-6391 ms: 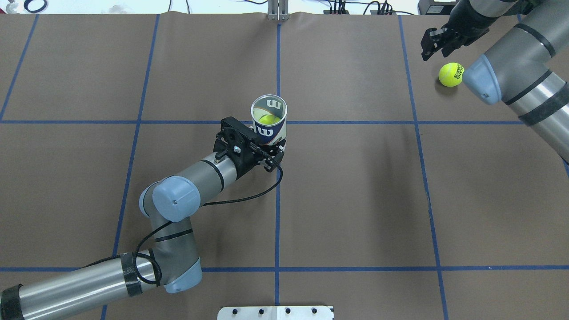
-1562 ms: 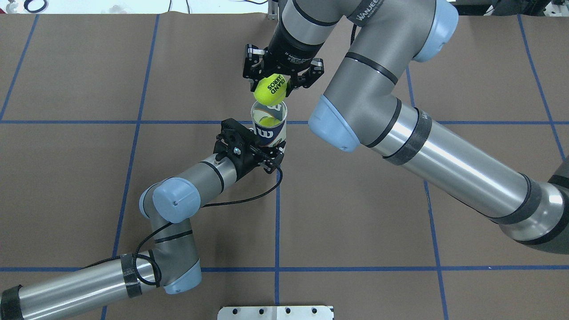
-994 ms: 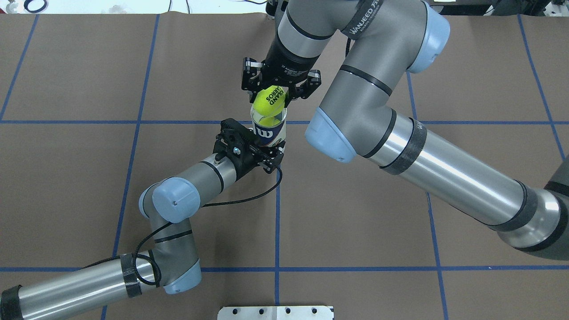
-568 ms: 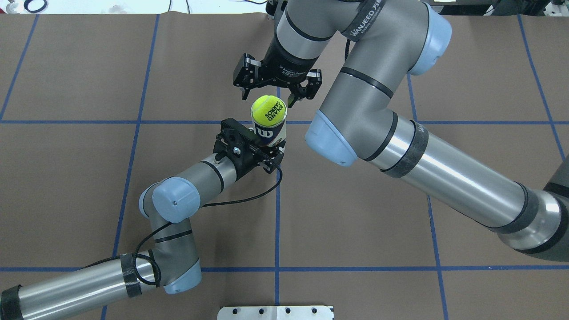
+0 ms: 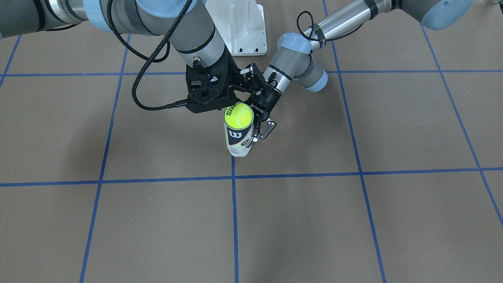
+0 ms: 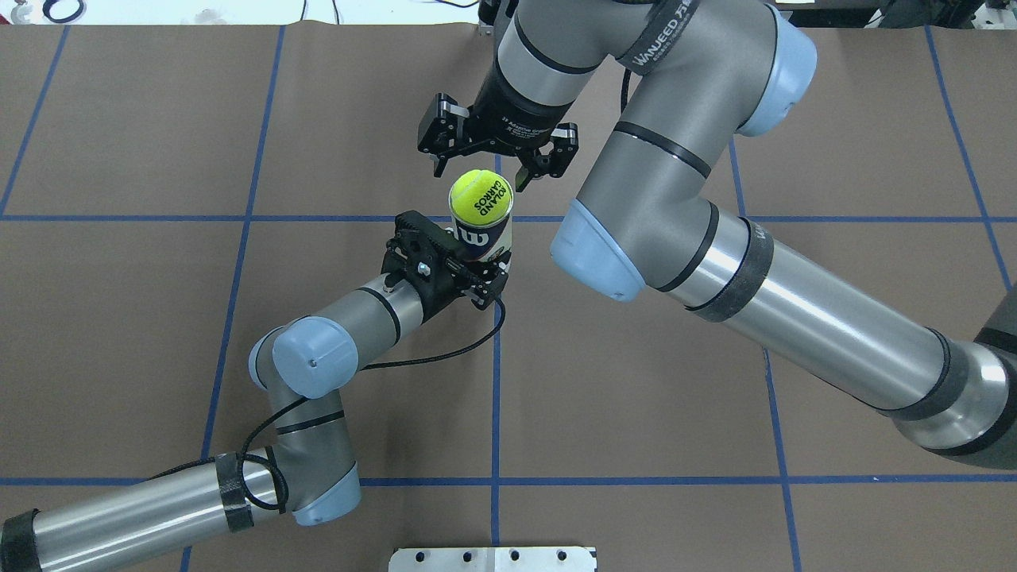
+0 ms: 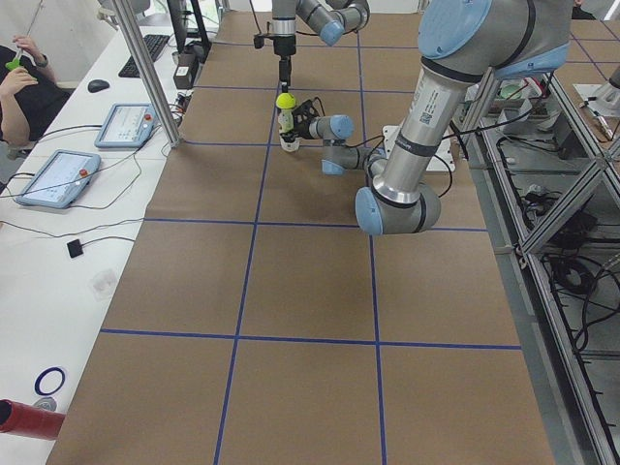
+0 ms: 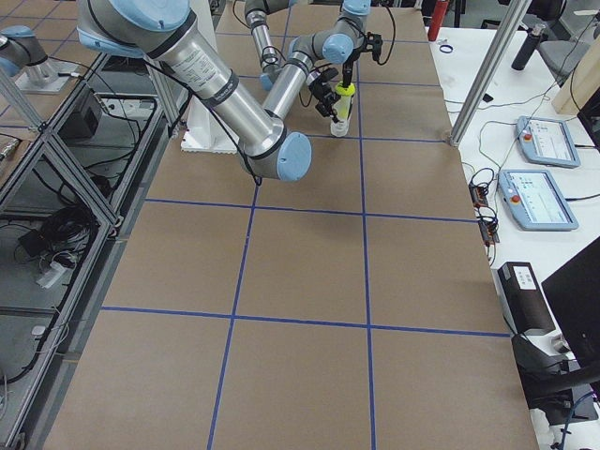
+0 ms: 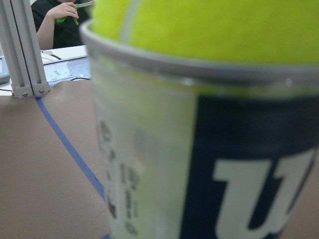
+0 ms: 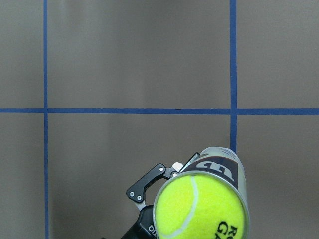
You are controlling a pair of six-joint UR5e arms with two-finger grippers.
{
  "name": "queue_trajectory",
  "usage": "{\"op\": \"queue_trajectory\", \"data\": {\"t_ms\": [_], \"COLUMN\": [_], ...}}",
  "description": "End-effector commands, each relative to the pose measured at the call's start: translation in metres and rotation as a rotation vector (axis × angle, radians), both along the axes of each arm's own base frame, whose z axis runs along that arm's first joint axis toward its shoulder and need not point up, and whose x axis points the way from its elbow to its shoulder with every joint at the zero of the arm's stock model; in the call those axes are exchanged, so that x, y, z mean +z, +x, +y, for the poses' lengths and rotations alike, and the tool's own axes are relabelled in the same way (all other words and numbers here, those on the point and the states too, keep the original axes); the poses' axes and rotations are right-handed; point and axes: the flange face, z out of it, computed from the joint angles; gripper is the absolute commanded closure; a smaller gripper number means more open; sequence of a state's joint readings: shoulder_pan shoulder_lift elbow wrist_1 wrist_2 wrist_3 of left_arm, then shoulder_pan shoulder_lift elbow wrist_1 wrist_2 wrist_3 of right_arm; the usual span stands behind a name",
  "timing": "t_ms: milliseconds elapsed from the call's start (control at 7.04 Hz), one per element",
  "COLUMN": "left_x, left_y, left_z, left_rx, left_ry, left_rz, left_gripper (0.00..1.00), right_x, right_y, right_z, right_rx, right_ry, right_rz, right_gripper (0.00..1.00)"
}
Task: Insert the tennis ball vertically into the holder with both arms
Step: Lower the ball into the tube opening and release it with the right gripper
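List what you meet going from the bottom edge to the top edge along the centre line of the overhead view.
White metal plate → left tool, shut on the holder → tennis ball sitting in the holder's mouth → right tool, open.

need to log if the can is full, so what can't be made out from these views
Anything under the tennis ball in the holder: the ball fills the rim in overhead and right wrist views; the label masks the wall.
Second finger of the left gripper, front-facing view: behind the holder.
Holder's base, left wrist view: cut off below, blurred.
Side views: grip too small.
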State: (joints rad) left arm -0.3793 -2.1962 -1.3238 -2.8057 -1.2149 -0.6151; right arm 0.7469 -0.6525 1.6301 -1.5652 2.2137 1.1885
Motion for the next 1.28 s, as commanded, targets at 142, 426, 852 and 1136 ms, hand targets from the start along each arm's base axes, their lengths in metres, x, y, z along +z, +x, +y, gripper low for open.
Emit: {"op": "queue_trajectory", "data": {"t_ms": [142, 426, 852, 1136], "left_x": [0.001, 0.003, 0.003, 0.003], "left_y": [0.0, 0.0, 0.0, -0.001], "left_z": [-0.001, -0.001, -0.001, -0.002], "left_rx": [-0.001, -0.001, -0.001, -0.003], "left_ry": [-0.001, 0.0, 0.0, 0.0], "left_rz": [-0.002, -0.005, -0.005, -0.005], "left_gripper": [0.26, 0.26, 0.26, 0.26], "right_x": [0.0, -0.002, 0.006, 0.023], "right_y": [0.002, 0.003, -0.002, -0.027], "right_z": [0.001, 0.0, -0.007, 0.01], "right_rx": [-0.005, 0.004, 0.021, 0.001], "right_ry": [0.025, 0.032, 0.058, 0.062], "right_rz": [-0.002, -0.002, 0.026, 0.056], "right_gripper": [1.0, 1.0, 1.0, 1.0]}}
